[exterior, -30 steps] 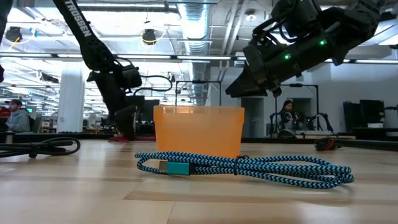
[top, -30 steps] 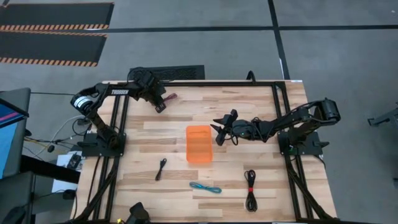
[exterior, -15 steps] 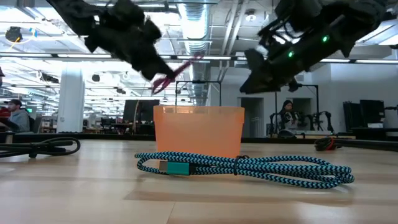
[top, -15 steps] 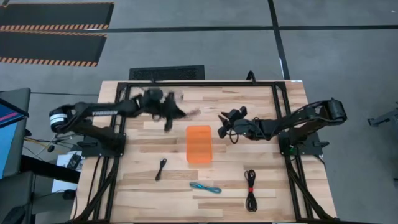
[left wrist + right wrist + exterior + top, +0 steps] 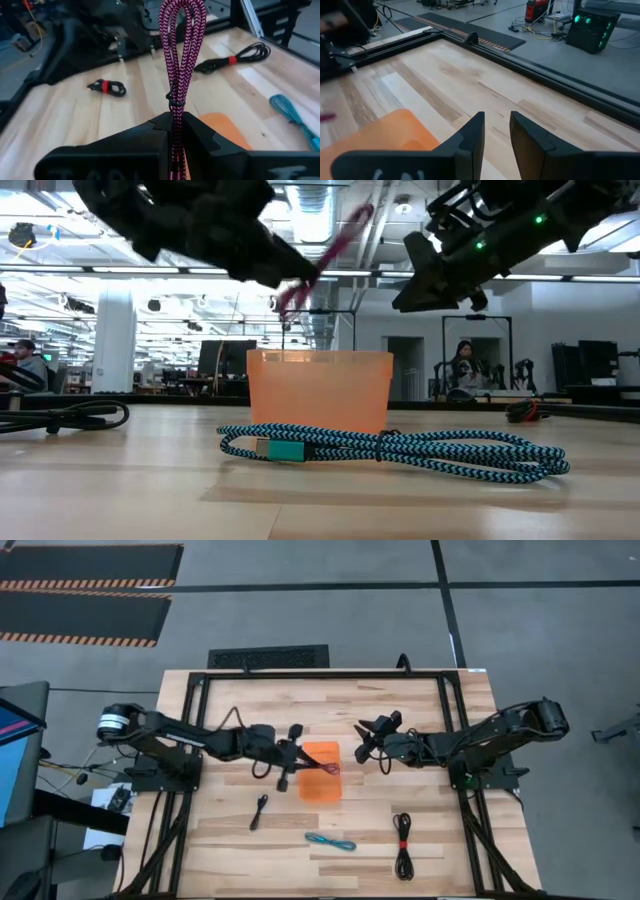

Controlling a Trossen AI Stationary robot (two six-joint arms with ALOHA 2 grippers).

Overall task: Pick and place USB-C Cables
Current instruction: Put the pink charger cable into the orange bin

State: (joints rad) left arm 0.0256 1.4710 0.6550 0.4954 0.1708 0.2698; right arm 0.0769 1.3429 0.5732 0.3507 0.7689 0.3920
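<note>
My left gripper (image 5: 297, 753) reaches across to the orange bin (image 5: 320, 772) and is shut on the maroon cable (image 5: 326, 769), a braided bundle held in the air above the bin (image 5: 320, 390). In the low view the maroon cable (image 5: 342, 242) slants upward from the left gripper (image 5: 292, 278). My right gripper (image 5: 366, 739) hovers open beside the bin's far right corner and holds nothing. The teal cable (image 5: 330, 841), a small black cable (image 5: 259, 810) and a black cable with a red tie (image 5: 402, 845) lie flat on the table nearer the front. My left gripper pinches the maroon cable between its two fingers, just below the thin tie (image 5: 175, 111) around the bundle. The strands run along the fingers, and the looped end (image 5: 182, 15) sticks out well past the fingertips. The cable is lifted clear, over the bin's rim.
The bin stands mid-table on bare wood (image 5: 250, 780). Black frame rails (image 5: 320, 674) run along the table's edges. The teal cable (image 5: 400, 448) lies in front of the bin in the low view. A person (image 5: 462, 365) is far off in the room behind.
My left arm swung from the table's far left corner toward the middle, carrying the maroon cable lifted clear, and now holds it over the bin. My right gripper drew back a little toward the far right and rose, still open.
</note>
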